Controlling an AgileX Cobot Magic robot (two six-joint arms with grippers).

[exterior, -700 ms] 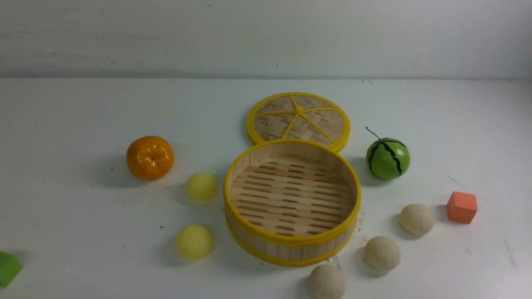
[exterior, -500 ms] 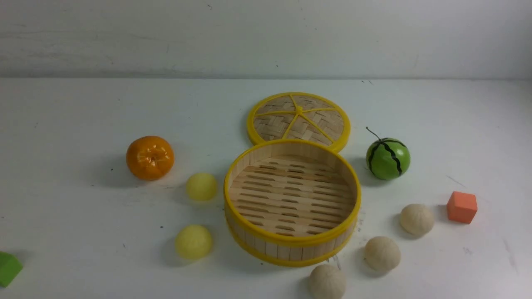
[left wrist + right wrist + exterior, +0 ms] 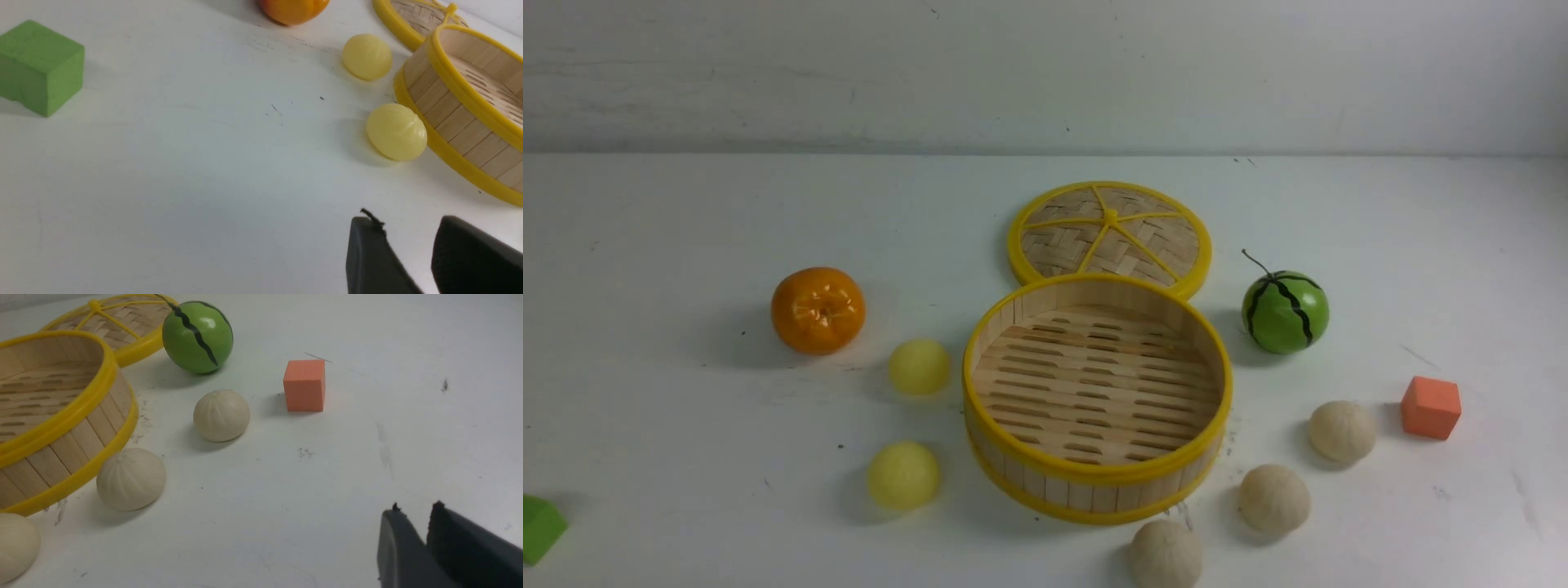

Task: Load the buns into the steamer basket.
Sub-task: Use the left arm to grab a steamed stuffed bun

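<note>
The steamer basket (image 3: 1094, 474) stands in the middle of the table with nothing on its slotted floor. Two smooth yellow buns (image 3: 919, 367) (image 3: 903, 475) lie to its left. Three pleated cream buns (image 3: 1342, 431) (image 3: 1274, 499) (image 3: 1165, 554) lie to its right and front right. Neither gripper shows in the front view. My left gripper (image 3: 406, 228) is open and holds nothing, short of the nearer yellow bun (image 3: 396, 131). The jaws of my right gripper (image 3: 416, 511) stand a narrow gap apart with nothing between them, well away from the cream buns (image 3: 221, 415) (image 3: 130, 478).
The woven lid (image 3: 1109, 237) lies flat behind the basket. A tangerine (image 3: 818, 310) sits at the left and a watermelon ball (image 3: 1285, 312) at the right. An orange cube (image 3: 1430, 407) is beside the far cream bun. A green block (image 3: 539, 528) lies at the left edge.
</note>
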